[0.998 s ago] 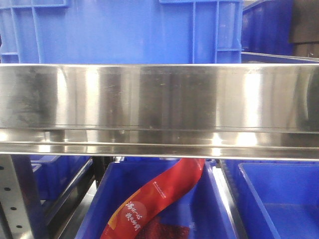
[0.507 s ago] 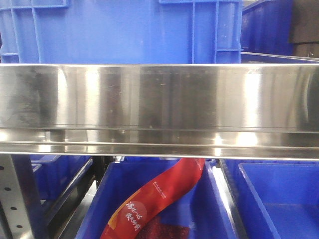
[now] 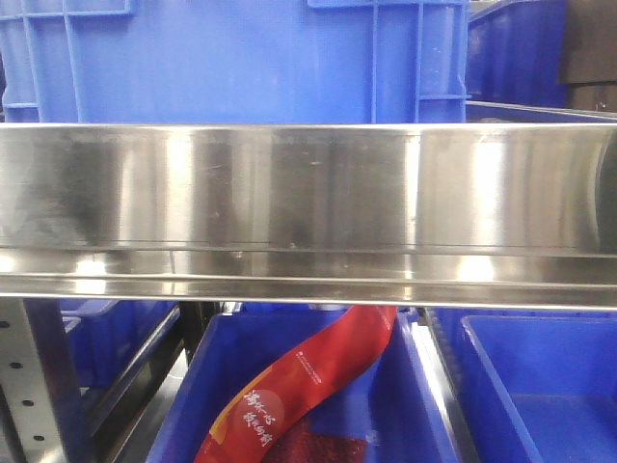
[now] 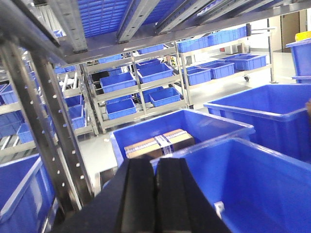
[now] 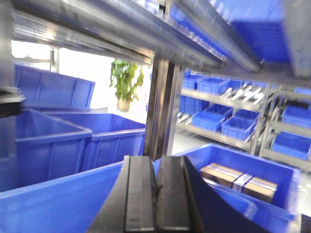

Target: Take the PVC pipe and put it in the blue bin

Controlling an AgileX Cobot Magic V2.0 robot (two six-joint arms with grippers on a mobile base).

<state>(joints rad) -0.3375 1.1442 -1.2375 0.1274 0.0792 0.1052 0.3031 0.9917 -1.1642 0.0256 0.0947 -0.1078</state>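
The PVC pipe is out of view in every frame. My left gripper [image 4: 155, 165] is shut with nothing between its black fingers. It hangs over the near rim of a large blue bin [image 4: 252, 179]. My right gripper [image 5: 156, 162] is also shut and empty, above the rim of a blue bin [image 5: 53, 204]. Neither gripper shows in the front view, which looks at a steel shelf rail [image 3: 308, 203] with one blue bin [image 3: 231, 58] above it and another blue bin [image 3: 405, 386] below it.
A cardboard box [image 4: 159, 142] lies in a bin beyond the left gripper, and a cardboard box [image 5: 238, 180] lies in a bin right of the right gripper. A red packet [image 3: 308, 381] lies in the lower front bin. Perforated steel uprights [image 4: 53, 131] and bin racks stand around.
Only the reflections on the steel rail have shifted slightly. Nothing else in the front view has moved.
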